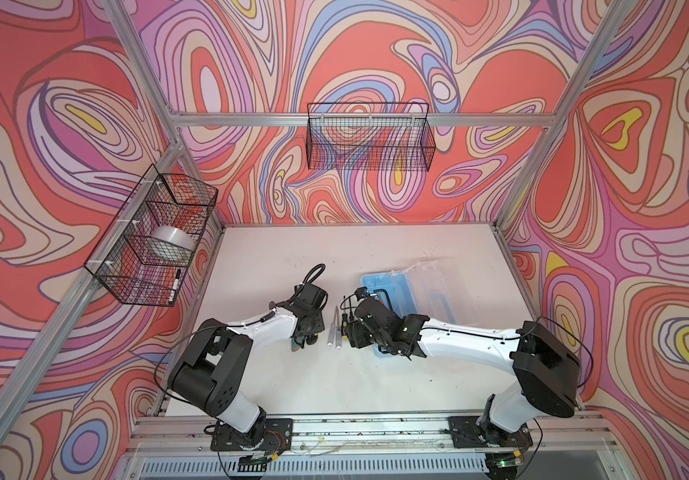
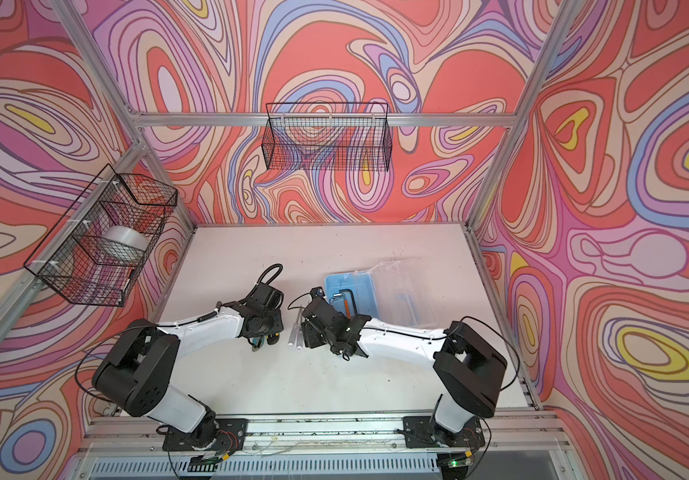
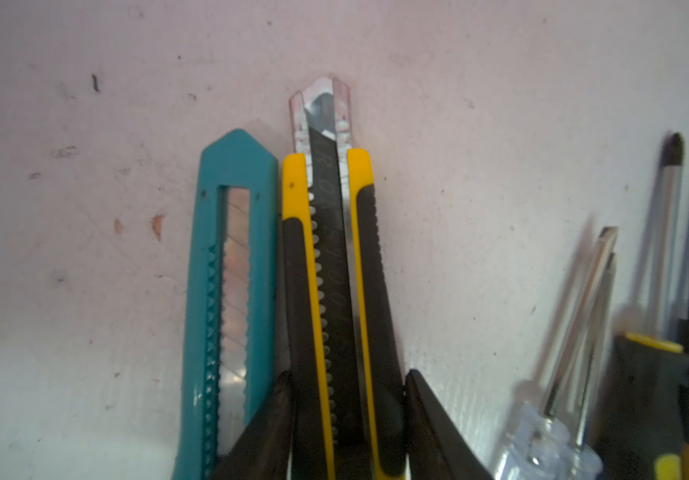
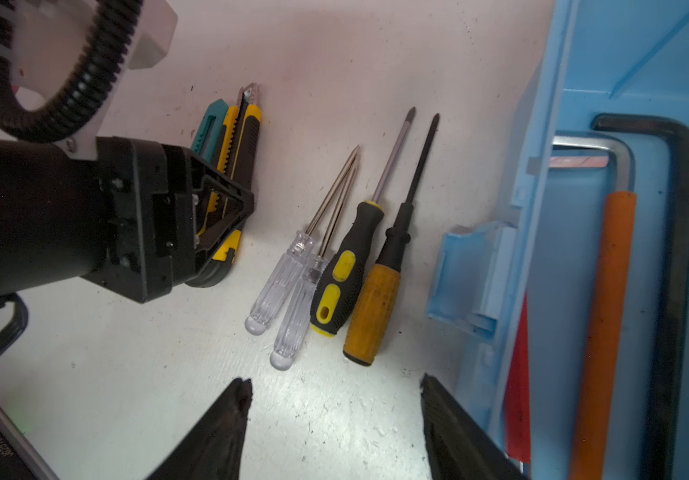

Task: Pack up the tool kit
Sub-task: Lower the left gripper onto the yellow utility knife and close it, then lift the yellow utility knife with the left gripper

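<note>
- Clamped with the left gripper (image 3: 349,374) on the two long sides of the yellow-and-black utility knife (image 3: 334,270), one black finger (image 3: 268,428) pressed to each side, the knife flat on the white table (image 3: 85,291).
- Touching that knife along one side: a teal utility knife (image 3: 230,291), parallel to it and also flat on the table.
- Held wide apart with the right gripper (image 4: 334,380) above bare table, nothing between the fingers.
- Just beyond those fingers, in a tight row: two clear-handled screwdrivers (image 4: 288,291), a black-and-yellow screwdriver (image 4: 340,282) and an orange-handled screwdriver (image 4: 376,307), tips all pointing the same way, between the knives and the box.
- Just beside the row: the tool kit (image 1: 369,279), a light-blue box right of centre of the frame in both top views, open, with its clear lid (image 1: 438,291) folded out to its right.
- Inside the box: a black hex key (image 4: 683,249), a silver hex key (image 4: 621,158) nested within its bend, an orange stick (image 4: 608,311) lengthwise, and a red stick (image 4: 519,395) against the wall nearest the screwdrivers.
- Well apart, at the left and upper centre of the frame: two black wire baskets (image 1: 369,137) hung on the rails.
</note>
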